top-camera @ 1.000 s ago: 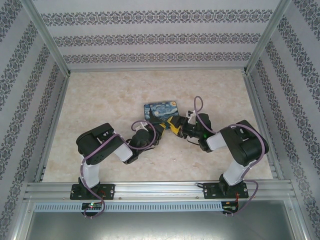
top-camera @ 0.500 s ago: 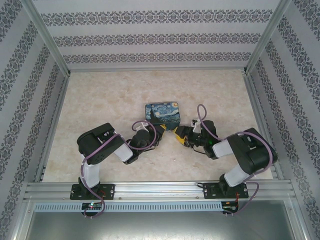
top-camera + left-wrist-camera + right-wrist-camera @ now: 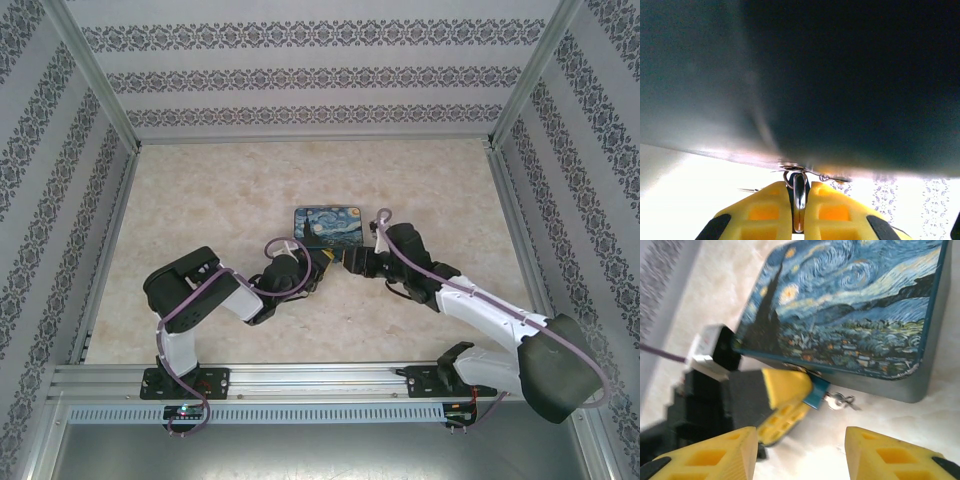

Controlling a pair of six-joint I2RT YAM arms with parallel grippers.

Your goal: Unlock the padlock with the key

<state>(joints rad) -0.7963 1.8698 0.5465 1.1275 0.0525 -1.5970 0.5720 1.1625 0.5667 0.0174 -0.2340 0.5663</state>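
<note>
Left gripper (image 3: 798, 202): clamped on padlock (image 3: 818, 391) at front wall of starry-night box (image 3: 850, 305). Right gripper (image 3: 801, 452): jaws apart, empty, narrowing. Arm has stretched forward, now lined up on key (image 3: 840, 401) just beside padlock. Key grasp judged next.

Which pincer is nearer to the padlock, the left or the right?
Left. The left pincer is shut on the padlock beside the box; the right pincer hangs open, apart from it.

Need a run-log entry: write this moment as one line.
left pincer: shut on padlock at box edge | right pincer: open, empty, facing key | key: beside padlock, ungripped
</note>
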